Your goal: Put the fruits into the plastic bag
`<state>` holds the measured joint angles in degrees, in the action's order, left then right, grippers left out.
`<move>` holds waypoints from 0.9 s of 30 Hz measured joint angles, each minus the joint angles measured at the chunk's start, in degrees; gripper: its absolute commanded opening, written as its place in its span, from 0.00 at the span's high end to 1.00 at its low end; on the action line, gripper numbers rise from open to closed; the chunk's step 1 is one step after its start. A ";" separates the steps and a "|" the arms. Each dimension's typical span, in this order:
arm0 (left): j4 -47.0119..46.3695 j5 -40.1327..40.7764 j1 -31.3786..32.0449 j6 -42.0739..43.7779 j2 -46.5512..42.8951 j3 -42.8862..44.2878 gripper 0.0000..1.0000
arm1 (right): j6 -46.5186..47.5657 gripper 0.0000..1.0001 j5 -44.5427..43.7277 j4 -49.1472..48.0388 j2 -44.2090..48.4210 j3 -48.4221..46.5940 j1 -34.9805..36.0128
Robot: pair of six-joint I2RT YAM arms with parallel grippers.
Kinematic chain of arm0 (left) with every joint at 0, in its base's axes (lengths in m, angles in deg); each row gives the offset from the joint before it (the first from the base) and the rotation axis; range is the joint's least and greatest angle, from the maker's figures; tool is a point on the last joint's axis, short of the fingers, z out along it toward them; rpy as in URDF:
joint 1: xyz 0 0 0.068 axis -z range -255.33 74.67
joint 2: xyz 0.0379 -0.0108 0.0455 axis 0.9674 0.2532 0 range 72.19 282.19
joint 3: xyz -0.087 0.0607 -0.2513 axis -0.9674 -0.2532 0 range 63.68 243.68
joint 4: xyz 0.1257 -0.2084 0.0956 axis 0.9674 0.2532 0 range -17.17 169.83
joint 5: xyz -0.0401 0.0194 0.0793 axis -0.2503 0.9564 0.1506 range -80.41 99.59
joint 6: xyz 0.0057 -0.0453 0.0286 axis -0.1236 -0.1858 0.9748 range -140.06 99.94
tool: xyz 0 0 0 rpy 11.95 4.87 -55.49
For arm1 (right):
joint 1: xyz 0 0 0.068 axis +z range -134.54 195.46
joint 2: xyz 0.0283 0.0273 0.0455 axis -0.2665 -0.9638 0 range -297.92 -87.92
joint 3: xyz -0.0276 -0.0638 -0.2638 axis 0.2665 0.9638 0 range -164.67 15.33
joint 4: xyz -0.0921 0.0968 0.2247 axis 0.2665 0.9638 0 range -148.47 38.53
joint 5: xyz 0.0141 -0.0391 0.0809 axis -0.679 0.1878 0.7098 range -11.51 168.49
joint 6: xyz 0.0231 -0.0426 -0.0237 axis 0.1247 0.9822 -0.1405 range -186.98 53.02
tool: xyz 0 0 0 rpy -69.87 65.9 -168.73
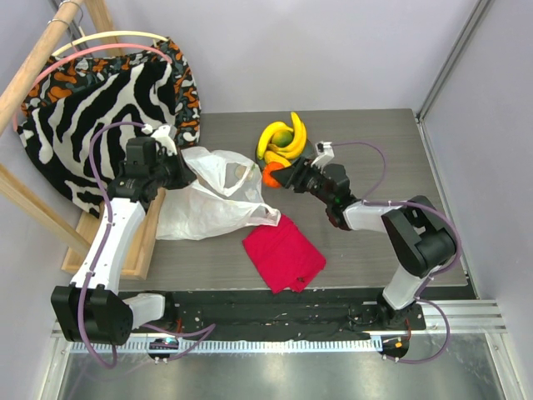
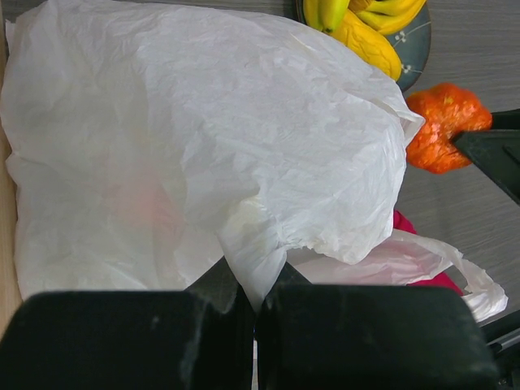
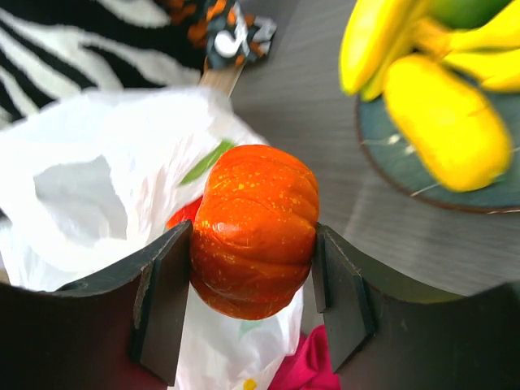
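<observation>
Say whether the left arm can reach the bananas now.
Probably not: the left gripper is shut on the plastic bag, which billows between it and the bananas; the right gripper, holding the orange fruit, is nearer.

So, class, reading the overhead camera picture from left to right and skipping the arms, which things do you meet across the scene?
The zebra-striped fabric → plastic bag → orange fruit. The bananas and red cloth span the same stretch as the fruit, so they are left out.
</observation>
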<state>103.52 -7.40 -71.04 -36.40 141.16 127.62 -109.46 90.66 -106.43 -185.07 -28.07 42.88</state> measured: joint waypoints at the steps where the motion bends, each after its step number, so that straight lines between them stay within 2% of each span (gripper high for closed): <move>1: 0.00 0.00 0.04 0.00 0.00 0.00 1.00 | 0.39 0.76 0.48 0.02 -0.15 0.00 0.42; 10: -0.02 -0.15 0.66 -0.02 0.00 0.00 1.00 | 3.72 0.76 2.86 0.28 -2.97 -0.98 6.12; 19: -0.02 -0.15 0.96 -0.02 0.09 0.00 1.00 | 5.11 0.76 5.03 3.19 -12.00 -8.15 10.54; 27: -0.02 -0.15 1.36 -0.02 0.57 0.00 1.00 | 6.69 0.75 4.61 8.20 -17.57 -18.45 13.53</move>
<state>103.50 -7.56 -69.68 -36.42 141.73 127.62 -102.77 95.27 -98.24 -202.64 -46.52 56.41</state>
